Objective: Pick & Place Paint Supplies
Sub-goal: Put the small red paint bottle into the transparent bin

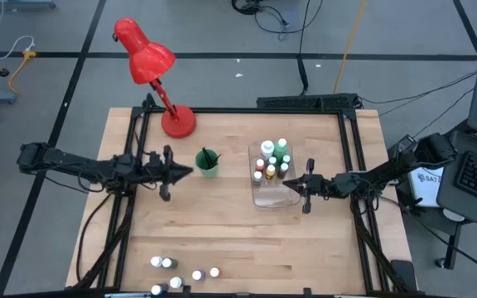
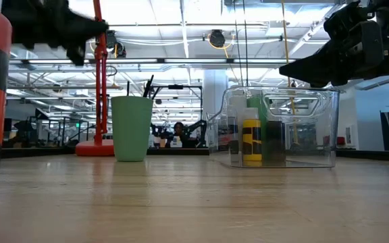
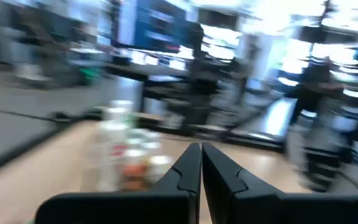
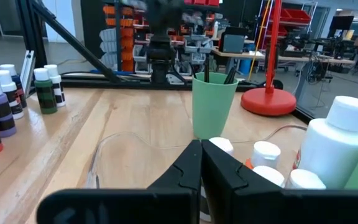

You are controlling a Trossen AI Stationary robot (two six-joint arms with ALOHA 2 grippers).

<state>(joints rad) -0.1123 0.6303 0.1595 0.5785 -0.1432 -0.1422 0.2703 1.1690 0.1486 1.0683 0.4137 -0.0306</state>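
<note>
Left gripper (image 1: pixel 187 171) closed, empty, beside green plastic cup (image 1: pixel 208 164); right gripper (image 1: pixel 289 185) closed, empty, over clear plastic bin (image 1: pixel 259 199) of small white-capped paint bottles (image 1: pixel 272 160).

The left gripper (image 3: pixel 201 163) is seen at the bottom centre of the frame, its two dark fingers (image 3: pixel 185 171) pressed together with nothing between them. A blurred cluster of paint bottles (image 3: pixel 129 158) with white caps is seen left of centre, on the wooden table (image 3: pixel 36 174). Blurred room fixtures are spread across the upper half.
</note>
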